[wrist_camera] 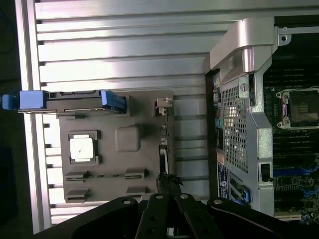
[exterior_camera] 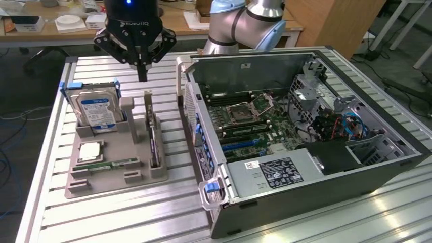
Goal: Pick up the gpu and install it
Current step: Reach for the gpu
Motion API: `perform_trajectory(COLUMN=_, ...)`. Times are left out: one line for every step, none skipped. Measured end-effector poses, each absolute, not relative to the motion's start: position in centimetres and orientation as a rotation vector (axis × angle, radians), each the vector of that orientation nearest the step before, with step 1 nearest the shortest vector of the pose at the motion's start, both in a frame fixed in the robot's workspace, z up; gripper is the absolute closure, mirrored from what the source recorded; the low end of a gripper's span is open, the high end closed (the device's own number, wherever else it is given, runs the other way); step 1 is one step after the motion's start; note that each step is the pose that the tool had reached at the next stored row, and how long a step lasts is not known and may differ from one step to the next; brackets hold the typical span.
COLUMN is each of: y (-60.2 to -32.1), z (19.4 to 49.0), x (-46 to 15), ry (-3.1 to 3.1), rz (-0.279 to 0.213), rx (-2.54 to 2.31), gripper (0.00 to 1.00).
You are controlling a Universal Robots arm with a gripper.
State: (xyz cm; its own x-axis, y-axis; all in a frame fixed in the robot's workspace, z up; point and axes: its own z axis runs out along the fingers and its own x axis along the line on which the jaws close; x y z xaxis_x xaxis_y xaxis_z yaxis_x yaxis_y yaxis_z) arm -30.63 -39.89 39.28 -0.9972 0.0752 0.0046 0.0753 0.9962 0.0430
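Hanging over the edge-on gpu (exterior_camera: 155, 147) in its grey holder (exterior_camera: 111, 174), the gripper (exterior_camera: 142, 75) has jaws pressed together, so a descent like this could ram the card's edge.

Free room, exterior view: open air over the grey plastic holder tray (exterior_camera: 111, 174) leaves the thin, edge-standing gpu (exterior_camera: 155, 147) reachable from overhead, with the open black computer case (exterior_camera: 324, 177) close at its three o'clock and the silver, blue-railed hard drive (exterior_camera: 94, 109) at ten o'clock.
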Motion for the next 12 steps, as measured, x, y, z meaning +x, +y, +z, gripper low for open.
perform_trajectory(y=-39.89, z=39.28, x=-30.63, ry=-3.136, rz=-0.068, rx=-0.118, gripper=0.9)
perform_trajectory(y=-39.89, z=39.28, x=-30.63, ry=-3.136, rz=-0.068, rx=-0.118, gripper=0.9)
perform_trajectory(y=-39.89, z=39.28, x=-30.63, ry=-3.136, rz=-0.068, rx=-0.118, gripper=0.9)
perform_trajectory(y=-39.89, z=39.29, x=-30.63, ry=-3.136, rz=-0.068, rx=-0.118, gripper=0.9)
perform_trajectory(y=-39.89, z=39.28, x=-30.63, ry=-3.136, rz=-0.068, rx=-0.118, gripper=0.9)
perform_trajectory(y=-39.89, z=39.28, x=-30.63, ry=-3.136, rz=-0.068, rx=-0.118, gripper=0.9)
perform_trajectory(y=-39.89, z=39.28, x=-30.63, ry=-3.136, rz=-0.068, rx=-0.118, gripper=0.9)
perform_trajectory(y=-39.89, z=39.28, x=-30.63, ry=-3.136, rz=-0.068, rx=-0.118, gripper=0.9)
perform_trajectory(y=-39.89, z=39.28, x=-30.63, ry=-3.136, rz=-0.068, rx=-0.118, gripper=0.9)
perform_trajectory(y=-39.88, z=39.29, x=-30.63, ry=-3.136, rz=-0.068, rx=-0.118, gripper=0.9)
perform_trajectory(y=-39.89, z=39.28, x=-30.63, ry=-3.136, rz=-0.068, rx=-0.118, gripper=0.9)
perform_trajectory(y=-39.89, z=39.28, x=-30.63, ry=-3.136, rz=-0.068, rx=-0.118, gripper=0.89)
